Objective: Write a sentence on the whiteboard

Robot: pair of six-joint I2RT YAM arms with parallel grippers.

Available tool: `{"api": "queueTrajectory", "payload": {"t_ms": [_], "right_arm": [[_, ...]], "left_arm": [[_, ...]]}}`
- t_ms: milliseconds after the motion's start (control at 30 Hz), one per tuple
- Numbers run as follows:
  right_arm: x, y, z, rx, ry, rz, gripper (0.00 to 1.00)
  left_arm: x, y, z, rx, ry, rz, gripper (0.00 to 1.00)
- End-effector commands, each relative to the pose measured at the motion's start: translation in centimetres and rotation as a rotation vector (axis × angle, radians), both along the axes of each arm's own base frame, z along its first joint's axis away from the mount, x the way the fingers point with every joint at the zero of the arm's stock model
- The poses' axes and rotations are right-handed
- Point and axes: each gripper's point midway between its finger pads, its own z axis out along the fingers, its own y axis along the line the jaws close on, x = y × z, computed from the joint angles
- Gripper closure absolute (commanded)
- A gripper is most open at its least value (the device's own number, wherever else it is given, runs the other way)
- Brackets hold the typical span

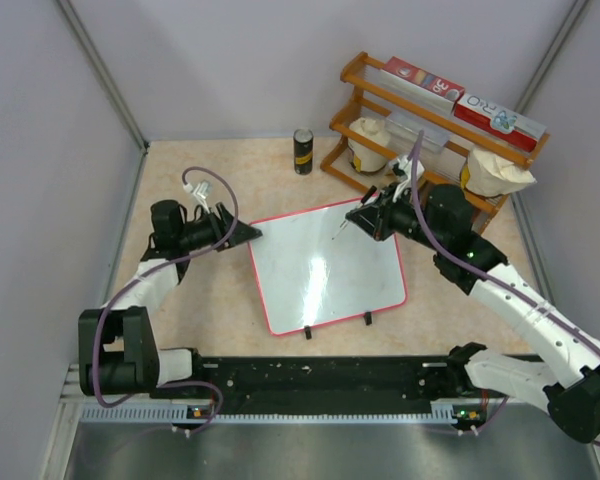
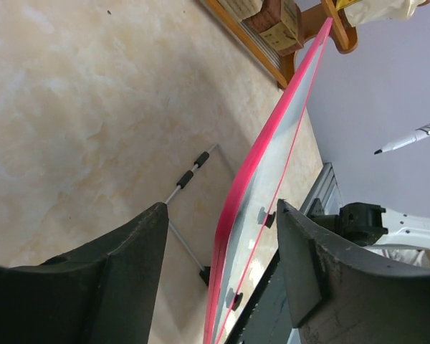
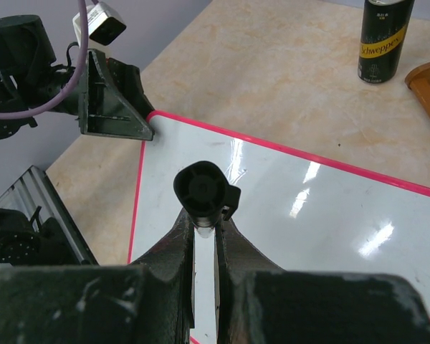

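The whiteboard lies mid-table, glossy white with a red-pink rim and two black clips on its near edge. No sentence shows on its surface. My left gripper is at the board's far left corner. In the left wrist view its jaws stand open on either side of the rim, with gaps on both sides. My right gripper hovers over the board's far right part, shut on a black-capped marker. The marker's tip points down-left, above the board.
A wooden rack at the back right holds red-and-white boxes and white bags. A black can stands behind the board. A thin metal rod lies under the board's edge. A black rail runs along the near edge.
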Motion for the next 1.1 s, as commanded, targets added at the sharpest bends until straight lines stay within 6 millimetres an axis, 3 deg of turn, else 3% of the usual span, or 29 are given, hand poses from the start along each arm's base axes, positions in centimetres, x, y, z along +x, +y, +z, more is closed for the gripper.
{"api": "queueTrajectory", "payload": {"t_ms": [0, 367, 400, 633, 767, 1067], "right_arm": [[0.5, 0.7, 3.1, 0.044, -0.086, 0.007, 1.00], [0.7, 1.2, 2.3, 0.040, -0.068, 0.026, 1.00], [0.8, 1.3, 3.0, 0.064, -0.091, 0.027, 1.00], [0.2, 2.3, 2.9, 0.062, -0.111, 0.055, 1.00], [-0.2, 3.1, 2.6, 0.045, -0.132, 0.057, 1.00], [0.0, 4.2, 2.3, 0.042, -0.202, -0.003, 1.00]], "left_arm": [[1.2, -0.6, 2.3, 0.007, -0.141, -0.062, 0.37], [0.1, -1.1, 1.0, 0.033, -0.134, -0.129, 0.46], [0.0, -1.0, 0.8, 0.037, -0.131, -0.128, 0.48], [-0.2, -1.2, 0.4, 0.036, -0.120, -0.138, 0.76], [-0.3, -1.2, 0.6, 0.034, -0.122, -0.139, 1.00], [-0.9, -1.1, 0.8, 0.045, -0.119, -0.131, 1.00]]}}
